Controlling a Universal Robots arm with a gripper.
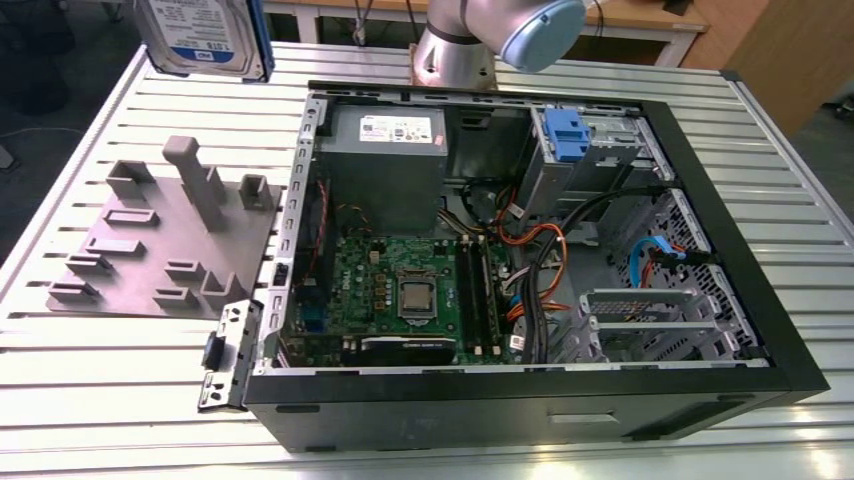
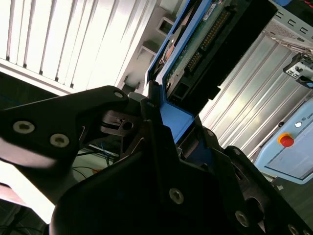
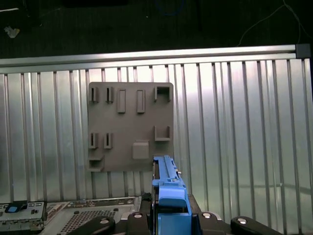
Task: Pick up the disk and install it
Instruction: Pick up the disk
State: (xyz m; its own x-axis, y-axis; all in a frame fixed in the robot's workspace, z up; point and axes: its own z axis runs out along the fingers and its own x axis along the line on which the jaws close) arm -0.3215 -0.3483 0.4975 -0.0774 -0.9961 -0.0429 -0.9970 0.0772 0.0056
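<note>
Gripper point(image 2: 161, 117) jaws clamp my disk point(image 2: 195, 44) by its blue rail, held clear above the grey holder point(image 3: 129, 127) beneath my hand. Pickup looks done; the case point(image 1: 534, 410), off to the side, awaits installation.

Silver arm point(image 1: 447, 55), black screw-studded fingers point(image 2: 54, 134)

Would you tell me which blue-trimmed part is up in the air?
The disk, held aloft by the gripper; the blue-latched drive cage sits inside the computer case.
</note>
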